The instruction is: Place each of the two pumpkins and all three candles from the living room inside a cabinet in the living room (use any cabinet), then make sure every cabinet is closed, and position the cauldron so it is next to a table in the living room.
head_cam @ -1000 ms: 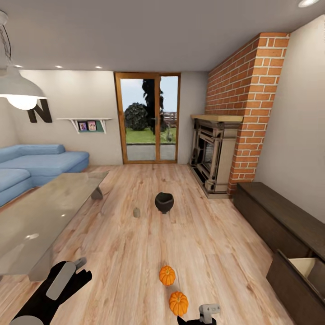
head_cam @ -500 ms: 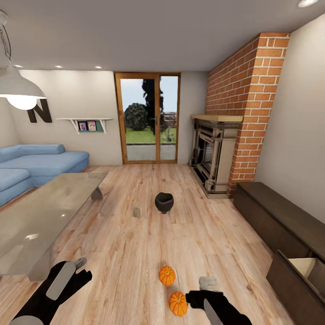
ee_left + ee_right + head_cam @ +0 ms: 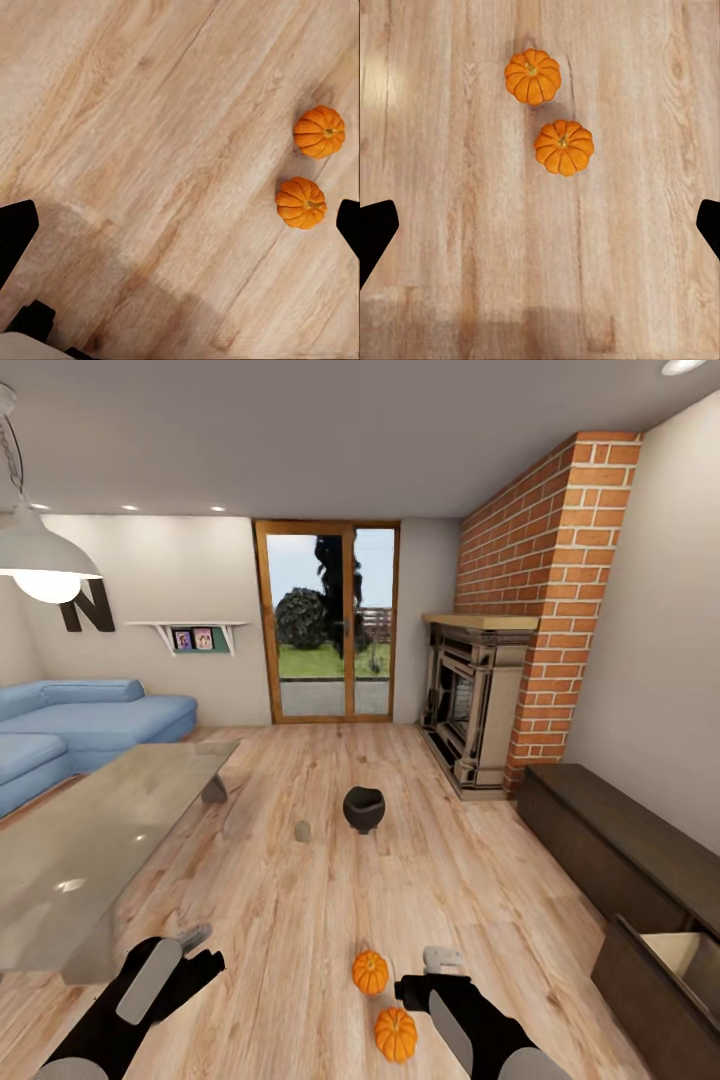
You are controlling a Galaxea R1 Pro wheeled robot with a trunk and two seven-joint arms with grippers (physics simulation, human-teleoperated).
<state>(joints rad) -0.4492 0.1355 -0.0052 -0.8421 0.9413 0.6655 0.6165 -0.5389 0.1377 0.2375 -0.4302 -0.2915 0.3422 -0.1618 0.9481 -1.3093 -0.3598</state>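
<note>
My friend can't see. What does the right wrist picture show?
Two small orange pumpkins sit close together on a pale wooden floor, seen from above. Black pincer fingertips poke in at both edges, spread wide apart.

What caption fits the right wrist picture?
Two orange pumpkins sit close together on the wooden floor beneath the open right gripper.

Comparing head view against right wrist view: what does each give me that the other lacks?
Head view alone: the squat matte-black cauldron, the grey glass-topped coffee table, the long dark-brown wood cabinet with its near drawer open, the stone fireplace, and both end effectors, left and right.

Right wrist view alone: a straight-down look at the pumpkins' ribs and stems.

Both: the two small orange pumpkins, close together on the pale wood floor.
</note>
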